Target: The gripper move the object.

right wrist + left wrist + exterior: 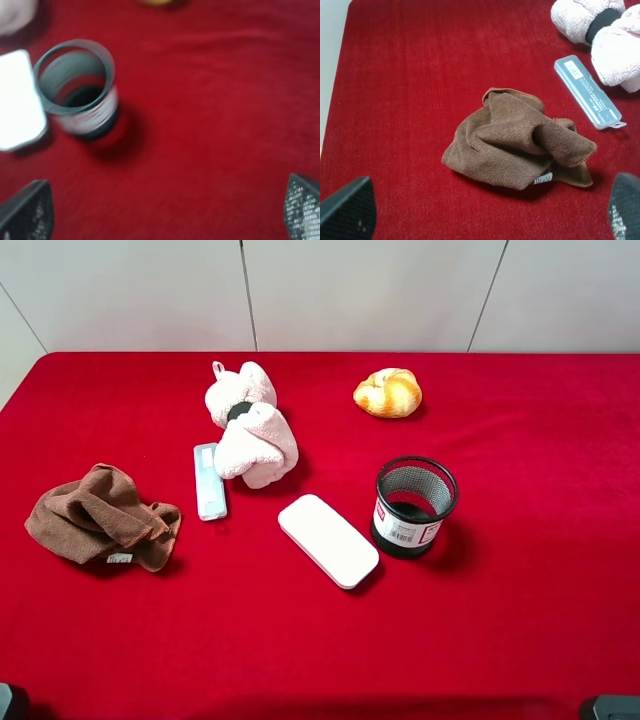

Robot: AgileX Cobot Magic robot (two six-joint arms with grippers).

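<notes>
Plush point(251, 430), pale pink, lies on the red table point(520, 640) left of centre and toward the far edge, its long axis running from the loop at the far end down toward the near right. A black patch sits between its two lobes. Just beside it on the left lies a clear case point(208, 481), and farther left and nearer, a brown cloth point(100, 518). A white pad point(327, 540) lies near its right, then a mesh cup point(413, 506); an orange bun point(388, 392) sits well apart on the far right.

The left gripper point(490, 210) hovers over the cloth, fingers wide apart and empty, with the plush ahead of it and to its right, at the corner of its view. The right gripper point(165, 210), also spread wide and empty, hangs near the cup, in a blurred view. Judging by this, the left arm is nearer and would reach forward and inward across the case.
</notes>
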